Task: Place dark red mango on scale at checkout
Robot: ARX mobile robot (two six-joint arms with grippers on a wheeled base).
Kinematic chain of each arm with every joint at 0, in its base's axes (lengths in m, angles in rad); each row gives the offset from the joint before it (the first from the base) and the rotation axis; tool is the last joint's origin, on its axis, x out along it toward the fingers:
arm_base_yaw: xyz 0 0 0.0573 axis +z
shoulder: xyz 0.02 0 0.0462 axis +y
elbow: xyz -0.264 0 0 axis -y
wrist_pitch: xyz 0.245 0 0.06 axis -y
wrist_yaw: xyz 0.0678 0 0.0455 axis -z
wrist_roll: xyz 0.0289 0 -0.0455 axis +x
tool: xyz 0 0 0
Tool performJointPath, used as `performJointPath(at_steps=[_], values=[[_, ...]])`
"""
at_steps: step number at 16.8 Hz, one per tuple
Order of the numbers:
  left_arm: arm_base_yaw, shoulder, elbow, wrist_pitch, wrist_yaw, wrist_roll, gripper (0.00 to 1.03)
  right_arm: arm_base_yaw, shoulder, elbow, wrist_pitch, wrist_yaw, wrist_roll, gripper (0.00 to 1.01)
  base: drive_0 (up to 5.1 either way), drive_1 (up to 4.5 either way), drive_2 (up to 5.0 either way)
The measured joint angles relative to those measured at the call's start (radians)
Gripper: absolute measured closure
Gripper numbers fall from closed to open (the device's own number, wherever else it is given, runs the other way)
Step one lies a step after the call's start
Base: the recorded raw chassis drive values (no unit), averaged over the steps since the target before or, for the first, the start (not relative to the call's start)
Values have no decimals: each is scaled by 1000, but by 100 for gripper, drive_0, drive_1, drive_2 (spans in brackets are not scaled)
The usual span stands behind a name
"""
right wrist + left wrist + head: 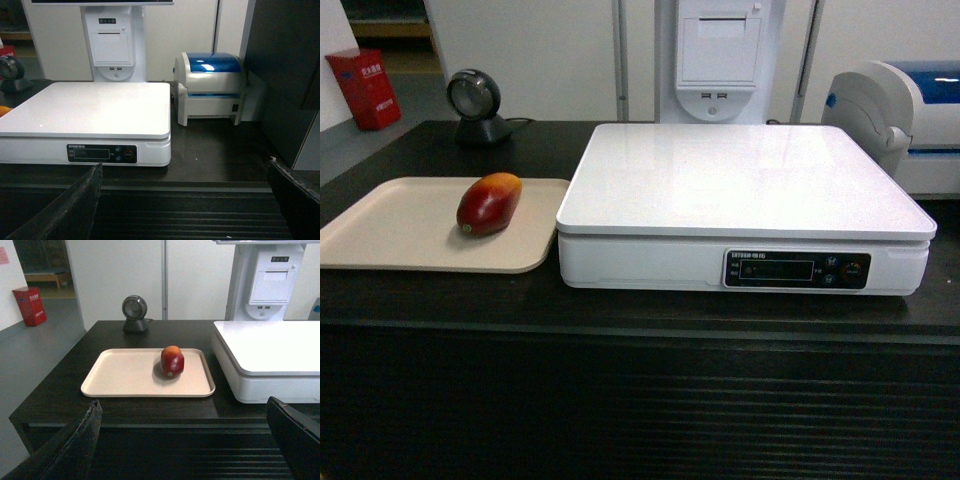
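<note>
The dark red mango [488, 203] [172, 361] lies on a beige tray [390, 230] [130, 375] at the left of the black checkout counter [620, 310] [125, 412] [215, 150]. To its right stands the white scale [745, 180] [270, 347] [90, 107], its platform bare. My left gripper [182, 407] is open, held back in front of the counter's ribbed panel, well short of the mango. My right gripper [182, 170] is open too, in front of the counter to the right of the scale. Neither gripper shows in the head view.
A round black scanner [475, 105] [135, 314] stands behind the tray. A white and blue label printer [895, 110] [210, 87] sits right of the scale. A white receipt terminal [720, 50] [114, 40] rises behind it. A red box [365, 88] stands on the floor far left.
</note>
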Motion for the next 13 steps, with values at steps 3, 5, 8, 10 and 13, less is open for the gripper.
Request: performJointPath(at_steps=[3,5,8,10,13], values=[[0,0,0,0,0,0,5,0,0,0,0,0,0,3,0,0,0],[0,0,0,0,0,0,5,0,0,0,0,0,0,3,0,0,0],[0,0,0,0,0,0,5,0,0,0,0,0,0,3,0,0,0],[-32,56,18,-40,-92,-42,5,0,0,0,0,1,0,3,0,0,0],[-4,450,80,297,-33,-61,5,0,0,0,0,0,0,3,0,0,0]])
